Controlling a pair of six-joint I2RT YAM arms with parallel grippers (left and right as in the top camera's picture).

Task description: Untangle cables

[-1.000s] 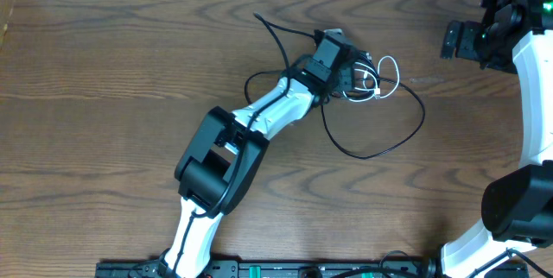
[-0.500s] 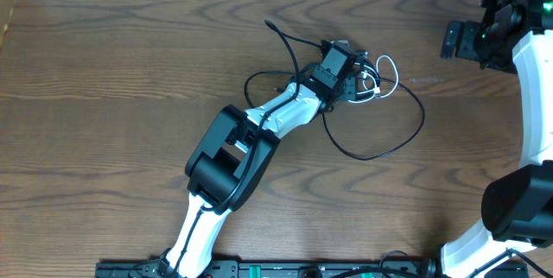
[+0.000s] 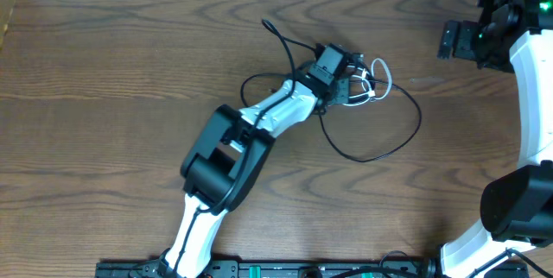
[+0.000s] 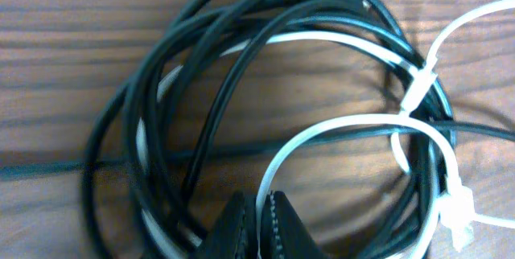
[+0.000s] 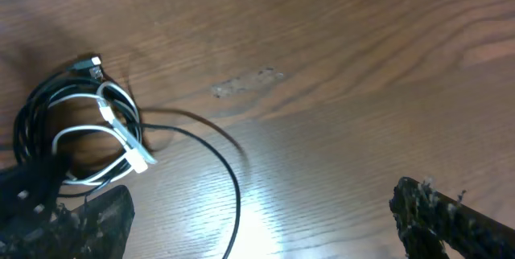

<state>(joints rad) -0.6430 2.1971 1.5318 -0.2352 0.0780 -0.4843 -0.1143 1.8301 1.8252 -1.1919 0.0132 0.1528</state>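
The cables lie tangled at the table's middle. The black cable [image 3: 386, 144] coils by my left gripper [image 3: 352, 85] and trails out in a wide loop to the right. The white cable [image 3: 380, 78] is wound into the coil. In the left wrist view my left gripper [image 4: 259, 225] is shut on a strand of the white cable [image 4: 346, 126], inside the black coils [image 4: 161, 114]. My right gripper [image 5: 265, 227] stands open above bare wood, far right of the bundle [image 5: 80, 130]; in the overhead view the right gripper [image 3: 451, 40] is at the far right.
The left arm [image 3: 225, 153] stretches diagonally from the front edge to the bundle. The right arm [image 3: 531, 97] runs along the table's right side. A loose black strand [image 5: 233, 187] curves between my right fingers' view and the bundle.
My left jaws have closed on the white strand. The left gripper shifted slightly down in the overhead view. The right arm has not moved.
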